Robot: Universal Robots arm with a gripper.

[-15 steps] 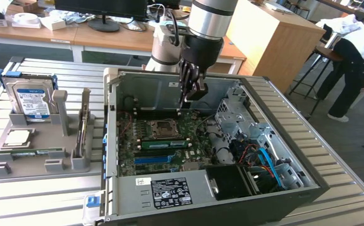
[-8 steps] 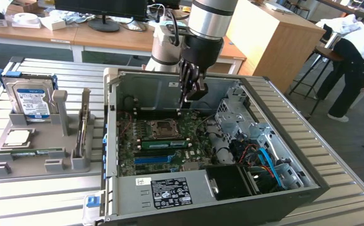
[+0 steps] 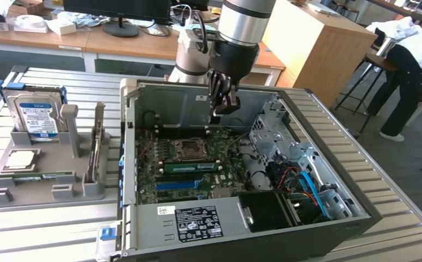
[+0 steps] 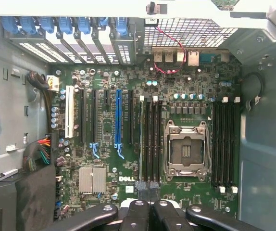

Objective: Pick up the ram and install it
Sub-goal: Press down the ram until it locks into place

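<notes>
The ram (image 3: 190, 166) is a thin green stick seated in a memory slot on the motherboard, beside the CPU socket (image 3: 185, 148). In the wrist view it shows edge-on as a pale green line (image 4: 142, 139) in the left bank's slot farthest from the socket. My gripper (image 3: 222, 111) hangs above the open computer case, over the far part of the board and well above the ram. Its black fingers (image 4: 137, 214) are pressed together with nothing between them, so the gripper (image 4: 149, 208) is shut and empty.
The case walls (image 3: 196, 98) ring the board, and the drive cage and cables (image 3: 298, 169) fill the exterior view's right. A blue slot strip (image 3: 178, 184) lies near the ram. A grey holder (image 3: 43, 185) with a hard drive (image 3: 38, 117) stands outside the case. A person (image 3: 415, 71) stands at the far right.
</notes>
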